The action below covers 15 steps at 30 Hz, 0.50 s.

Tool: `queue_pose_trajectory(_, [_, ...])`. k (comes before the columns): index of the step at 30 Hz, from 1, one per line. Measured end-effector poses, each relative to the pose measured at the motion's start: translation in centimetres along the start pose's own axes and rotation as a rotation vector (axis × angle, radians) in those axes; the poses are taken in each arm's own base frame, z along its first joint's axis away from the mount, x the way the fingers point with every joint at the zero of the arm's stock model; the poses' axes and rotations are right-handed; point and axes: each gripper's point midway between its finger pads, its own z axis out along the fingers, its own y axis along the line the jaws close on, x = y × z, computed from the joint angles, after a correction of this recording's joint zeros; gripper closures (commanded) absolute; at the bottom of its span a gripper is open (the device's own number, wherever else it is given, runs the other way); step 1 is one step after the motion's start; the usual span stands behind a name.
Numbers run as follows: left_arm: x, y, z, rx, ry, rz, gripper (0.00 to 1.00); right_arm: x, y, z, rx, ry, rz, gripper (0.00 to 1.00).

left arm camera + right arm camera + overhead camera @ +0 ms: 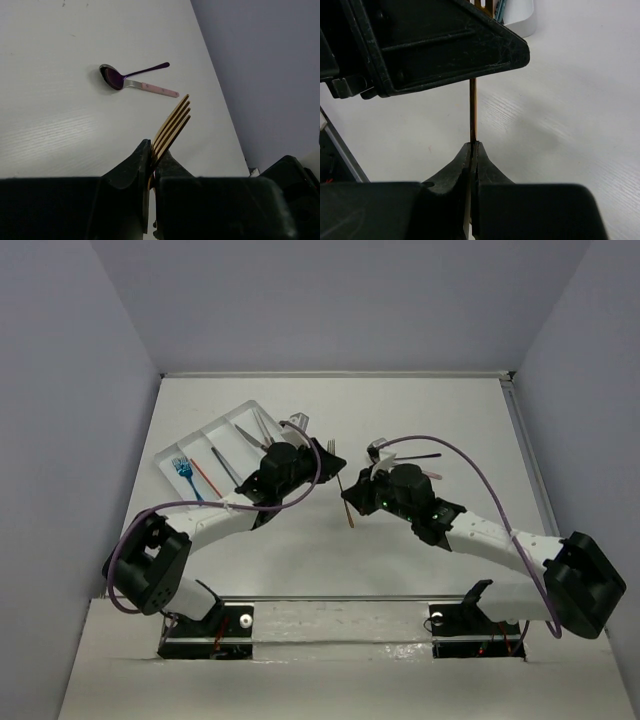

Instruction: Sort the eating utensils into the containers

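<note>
A gold fork hangs above the table's middle, held by both grippers. My left gripper is shut on it just below the tines, which stick out of the jaws in the left wrist view. My right gripper is shut on the handle end, seen as a thin upright rod. The white tray lies at the back left. It holds a blue fork, an orange utensil and silver utensils. A purple spoon and a pink-handled spoon lie on the table.
The two spoons lie behind my right wrist. The left gripper's black body hangs close above my right fingers. The tray's corner shows beyond it. Grey walls close in the table on three sides.
</note>
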Motion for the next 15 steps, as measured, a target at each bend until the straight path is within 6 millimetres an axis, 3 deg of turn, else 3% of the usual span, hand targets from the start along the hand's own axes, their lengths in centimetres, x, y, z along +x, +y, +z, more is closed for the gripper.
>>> queue_pose_trajectory(2, [-0.1, -0.7, 0.0, 0.016, -0.002, 0.01, 1.0, 0.1, -0.1, 0.1, 0.002, 0.003, 0.002, 1.0])
queue_pose_trajectory(3, [-0.1, -0.7, 0.0, 0.015, -0.004, 0.011, 1.0, 0.1, 0.0, 0.1, 0.001, -0.001, 0.002, 0.91])
queue_pose_trajectory(4, [-0.2, -0.7, 0.0, 0.013, -0.006, 0.012, 1.0, 0.1, 0.1, 0.1, -0.001, -0.001, 0.003, 0.91])
queue_pose_trajectory(6, [-0.2, -0.6, -0.3, 0.004, -0.002, 0.014, 1.0, 0.1, 0.1, 0.1, -0.001, -0.001, 0.01, 0.58])
queue_pose_trajectory(11, [-1.0, 0.7, -1.6, -0.085, -0.011, 0.075, 1.0, -0.2, 0.7, -0.3, -0.018, -0.005, 0.028, 0.05])
queue_pose_trajectory(15, [-3.5, 1.9, -3.1, -0.179, -0.045, 0.124, 1.0, -1.3, 1.7, -1.6, -0.055, -0.026, 0.02, 0.0])
